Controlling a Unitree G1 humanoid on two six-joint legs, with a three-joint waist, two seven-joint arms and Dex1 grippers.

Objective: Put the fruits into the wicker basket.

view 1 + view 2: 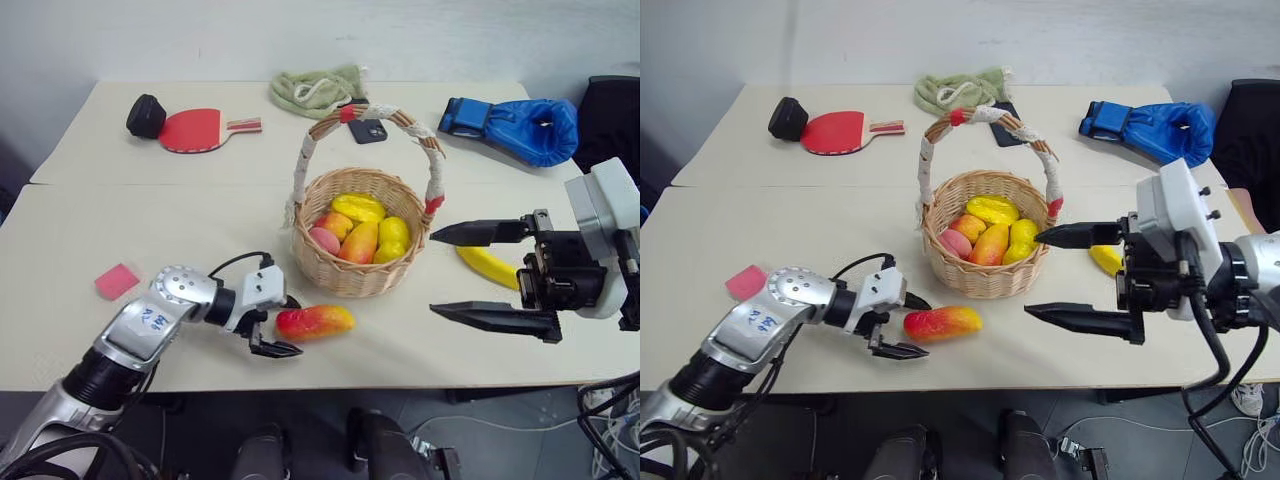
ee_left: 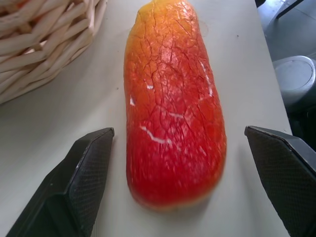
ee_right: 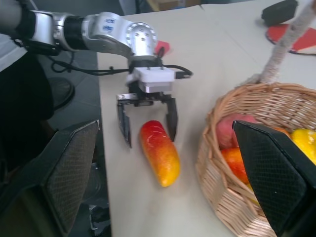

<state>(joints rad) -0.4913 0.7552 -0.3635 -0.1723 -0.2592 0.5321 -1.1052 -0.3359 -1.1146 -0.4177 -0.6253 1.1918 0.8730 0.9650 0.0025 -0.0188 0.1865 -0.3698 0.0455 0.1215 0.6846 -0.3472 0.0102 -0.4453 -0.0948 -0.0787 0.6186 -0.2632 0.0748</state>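
ideally, with the left hand (image 1: 272, 330) spread open around the red end of the mango (image 1: 316, 321), lying on the counter (image 1: 80, 300) just in front of the basket (image 1: 352, 270), it should be pushed further along before being clenched, while the right hand (image 1: 480, 272) hangs open.

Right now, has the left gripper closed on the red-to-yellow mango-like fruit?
No: the left gripper is open, one finger on each side of the red-to-yellow mango-like fruit with table showing between.

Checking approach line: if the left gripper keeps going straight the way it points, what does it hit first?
The red-to-yellow mango-like fruit. The open left gripper points straight at its red end, one finger on either side, apparently not touching yet. The wicker basket sits off to one side.
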